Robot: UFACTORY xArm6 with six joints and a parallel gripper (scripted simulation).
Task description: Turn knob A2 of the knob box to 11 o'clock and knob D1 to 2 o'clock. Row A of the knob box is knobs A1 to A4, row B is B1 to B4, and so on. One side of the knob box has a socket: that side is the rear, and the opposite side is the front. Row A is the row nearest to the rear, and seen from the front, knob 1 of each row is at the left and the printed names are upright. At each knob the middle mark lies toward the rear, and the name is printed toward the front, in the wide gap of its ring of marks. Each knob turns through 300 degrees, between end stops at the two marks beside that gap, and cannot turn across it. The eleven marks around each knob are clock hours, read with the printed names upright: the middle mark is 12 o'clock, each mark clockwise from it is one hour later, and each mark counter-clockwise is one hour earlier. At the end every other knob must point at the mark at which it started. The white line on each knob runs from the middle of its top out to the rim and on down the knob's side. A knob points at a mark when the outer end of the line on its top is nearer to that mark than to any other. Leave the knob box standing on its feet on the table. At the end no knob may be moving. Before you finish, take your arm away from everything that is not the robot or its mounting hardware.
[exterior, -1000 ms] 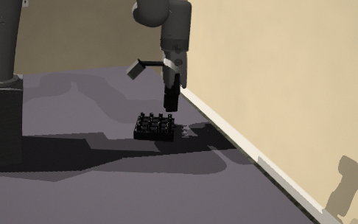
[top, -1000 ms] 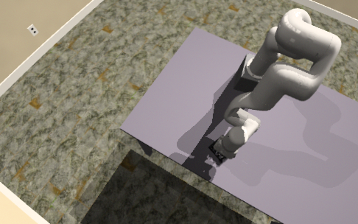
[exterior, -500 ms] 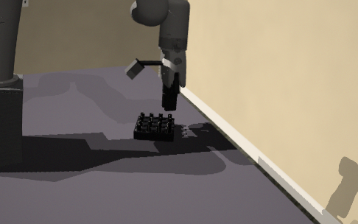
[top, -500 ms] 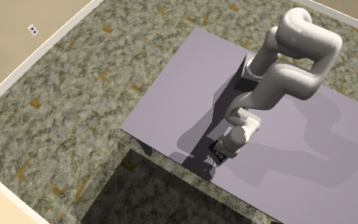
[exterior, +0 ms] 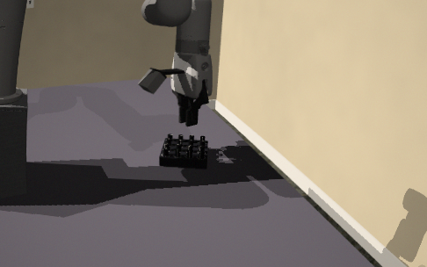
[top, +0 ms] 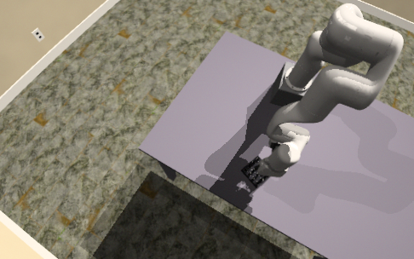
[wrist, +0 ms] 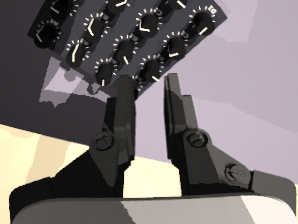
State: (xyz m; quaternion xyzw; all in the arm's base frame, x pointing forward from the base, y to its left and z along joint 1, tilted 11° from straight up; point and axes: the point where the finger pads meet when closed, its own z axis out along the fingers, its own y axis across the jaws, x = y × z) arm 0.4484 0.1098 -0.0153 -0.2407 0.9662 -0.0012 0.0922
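Note:
The black knob box [top: 253, 175] [exterior: 184, 154] [wrist: 127, 23] stands on its feet on the lilac table [top: 213, 106] [exterior: 132, 237], near the table's edge. In the wrist view its knobs with white lines fill the top of the picture, tilted; the printed names are too small to read. My gripper [exterior: 189, 121] [wrist: 149, 92] hangs a little above the box, over its far side in the exterior view. Its fingers stand close together with a narrow gap and nothing between them; they touch no knob. In the top view the wrist hides the fingers.
The arm's dark base block [top: 284, 90] [exterior: 10, 145] stands on the table behind the box. A beige wall [exterior: 329, 88] with a white skirting stands well away from the table and the box, across a stretch of floor. The floor [top: 85, 128] lies beyond the table edge.

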